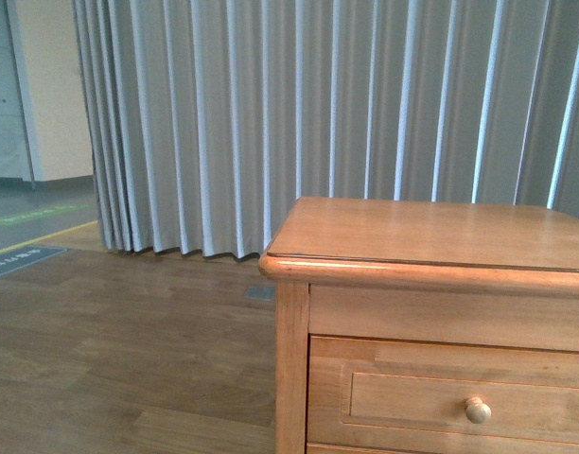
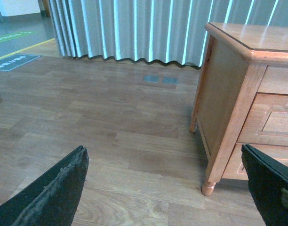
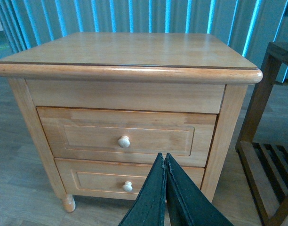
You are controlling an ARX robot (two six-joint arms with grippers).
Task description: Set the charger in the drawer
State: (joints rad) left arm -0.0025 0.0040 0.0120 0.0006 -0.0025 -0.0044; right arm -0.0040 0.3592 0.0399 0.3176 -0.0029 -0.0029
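The upper drawer [image 3: 126, 137] is closed in the honey-brown cabinet, with a round pale knob [image 3: 124, 141]. It also shows in the front view [image 1: 450, 402] with its knob [image 1: 478, 410]. The charger is not in view; the cabinet top [image 3: 130, 49] is bare. My right gripper [image 3: 164, 157] is shut and empty, its black fingers pressed together in front of the drawers, a little way off. My left gripper [image 2: 165, 155] is open and empty, low over the wood floor beside the cabinet's left side [image 2: 219, 94].
The lower drawer [image 3: 125, 181] with its own knob [image 3: 128, 186] is closed too. A dark wooden slatted rack [image 3: 268, 141] stands right of the cabinet. Grey curtains [image 1: 318, 104] hang behind. Wood floor [image 2: 111, 122] spreads to the left.
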